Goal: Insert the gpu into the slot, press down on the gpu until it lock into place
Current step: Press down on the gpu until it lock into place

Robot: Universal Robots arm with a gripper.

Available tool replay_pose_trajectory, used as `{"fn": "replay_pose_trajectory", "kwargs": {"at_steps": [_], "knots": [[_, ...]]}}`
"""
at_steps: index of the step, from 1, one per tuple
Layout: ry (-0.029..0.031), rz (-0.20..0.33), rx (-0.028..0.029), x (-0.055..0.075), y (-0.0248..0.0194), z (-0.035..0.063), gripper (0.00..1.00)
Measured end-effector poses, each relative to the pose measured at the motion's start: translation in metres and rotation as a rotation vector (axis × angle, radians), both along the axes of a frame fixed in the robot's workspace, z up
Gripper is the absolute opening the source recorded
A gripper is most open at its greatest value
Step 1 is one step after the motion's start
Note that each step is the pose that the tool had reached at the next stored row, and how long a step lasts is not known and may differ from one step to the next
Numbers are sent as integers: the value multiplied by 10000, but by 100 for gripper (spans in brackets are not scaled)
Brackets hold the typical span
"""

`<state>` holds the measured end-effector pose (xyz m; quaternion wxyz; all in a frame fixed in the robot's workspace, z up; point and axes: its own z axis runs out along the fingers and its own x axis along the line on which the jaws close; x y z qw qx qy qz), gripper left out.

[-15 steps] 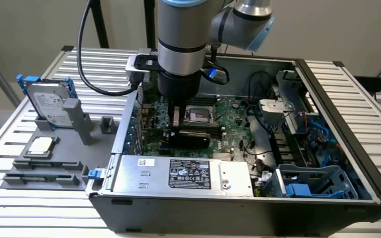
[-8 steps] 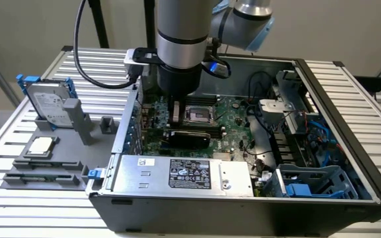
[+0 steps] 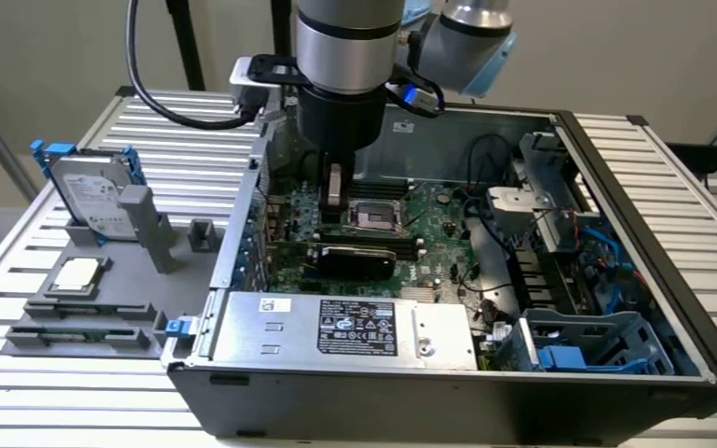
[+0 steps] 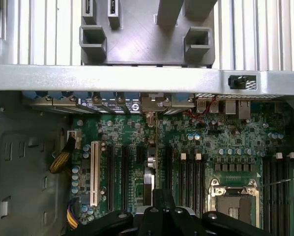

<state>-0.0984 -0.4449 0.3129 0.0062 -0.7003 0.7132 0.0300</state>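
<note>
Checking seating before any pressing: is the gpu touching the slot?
Cannot tell. The wrist view shows the gpu edge-on over the board, covering the slot beneath it; in the exterior view the gpu itself blocks that spot.

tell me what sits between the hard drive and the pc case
In the exterior view, a tall grey post and a smaller grey block stand between the hard drive and the case.

An open computer case (image 3: 657, 308) lies on a slatted aluminium table (image 3: 184, 140). Inside, a power supply (image 3: 346, 329) sits along its near wall, beside a grey drive cage (image 3: 589, 347). A hard drive (image 3: 91, 198) stands in a grey fixture (image 3: 147, 233) near the table's edge at the exterior view's left, and the empty CPU socket (image 4: 234, 194) sits on the motherboard.
</note>
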Motion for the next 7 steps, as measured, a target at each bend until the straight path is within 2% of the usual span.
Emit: {"fn": "replay_pose_trajectory", "kwargs": {"at_steps": [7], "knots": [[1, 1, 0, 1, 0, 1, 11]]}}
